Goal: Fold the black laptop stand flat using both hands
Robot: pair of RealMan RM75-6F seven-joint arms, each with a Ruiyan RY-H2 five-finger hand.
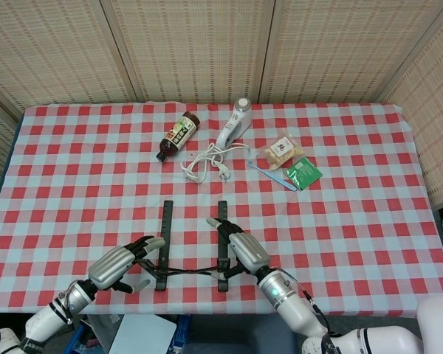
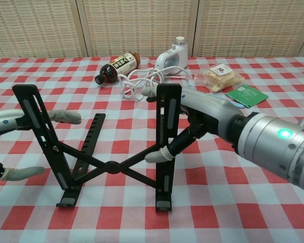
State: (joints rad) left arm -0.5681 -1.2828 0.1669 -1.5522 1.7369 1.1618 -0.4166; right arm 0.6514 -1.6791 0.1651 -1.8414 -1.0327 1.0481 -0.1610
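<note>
The black laptop stand [image 2: 111, 152] sits near the front edge of the tabletop [image 1: 74, 169], roughly at its middle, not yet flat: two upright rails rise at a tilt from two long base bars that run front to back, joined by a crossed linkage spanning left to right between them.

The right robot hand [image 2: 192, 121] is at the right rail, fingers reaching behind its upper part and thumb curled in near its middle. It touches the rail, but whether it truly clamps it I cannot tell. The left robot hand [image 2: 28, 144] flanks the left rail with its fingers spread, one above and one below, and seems to hold nothing (its palm is cut off at the picture's edge).

Each hand lies just outside its own rail, so the stand sits between them; the fold likely means pressing both rails down and back along the front-to-back axis.

Count: one stand, one bottle [image 1: 179, 135], one white corded appliance [image 1: 234, 124], one snack packet [image 1: 281, 150], one green sachet [image 1: 303, 173]
</note>
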